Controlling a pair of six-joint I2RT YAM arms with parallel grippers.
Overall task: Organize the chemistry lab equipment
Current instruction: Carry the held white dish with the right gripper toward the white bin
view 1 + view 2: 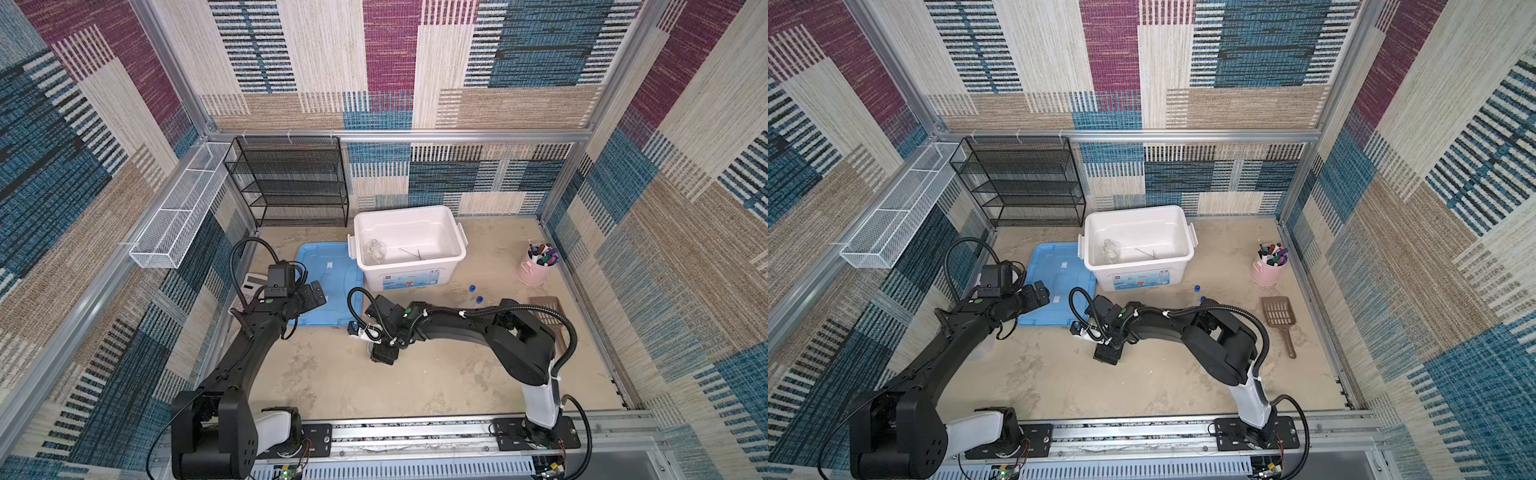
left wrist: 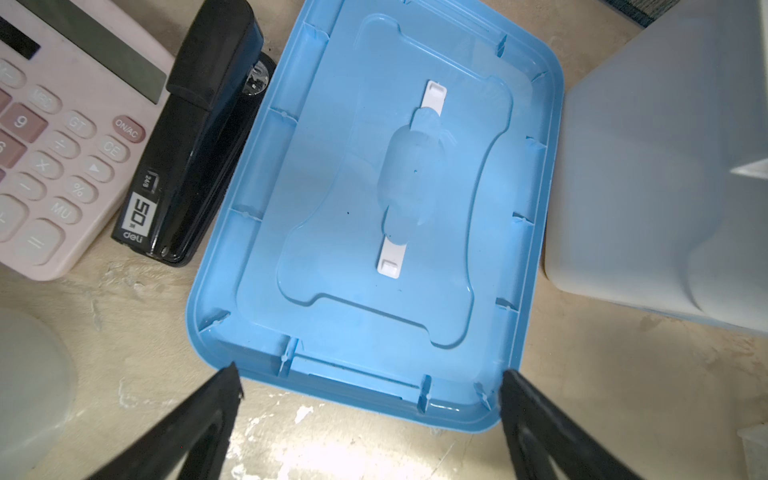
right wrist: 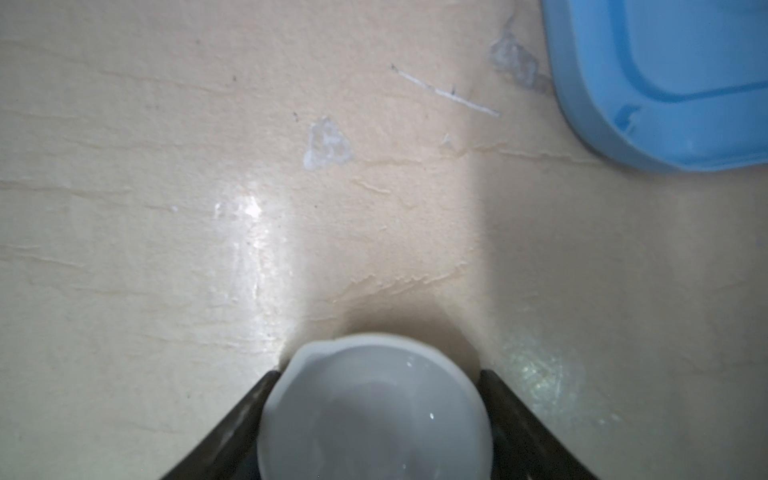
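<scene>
In the right wrist view a white spouted ceramic dish (image 3: pixel 374 415) sits between the black fingers of my right gripper (image 3: pixel 378 374), and the fingers do not grip it yet. In both top views that gripper (image 1: pixel 382 353) points down, low over the table, in front of the blue lid (image 1: pixel 328 299). My left gripper (image 1: pixel 318 293) hangs open over the lid's near edge (image 2: pixel 374 399) and holds nothing. A clear flask (image 1: pixel 375 249) and a thin wire brush (image 1: pixel 411 252) lie in the white bin (image 1: pixel 409 212). Two blue-capped test tubes (image 1: pixel 472 287) (image 1: pixel 480 299) lie right of the bin.
A pink calculator (image 2: pixel 54 145) and a black stapler (image 2: pixel 187 166) lie left of the lid. A pink cup of pens (image 1: pixel 536 270) and a brown scoop (image 1: pixel 1279 316) are at the right. A black mesh shelf (image 1: pixel 291 183) and a white wire basket (image 1: pixel 178 208) stand at the back left.
</scene>
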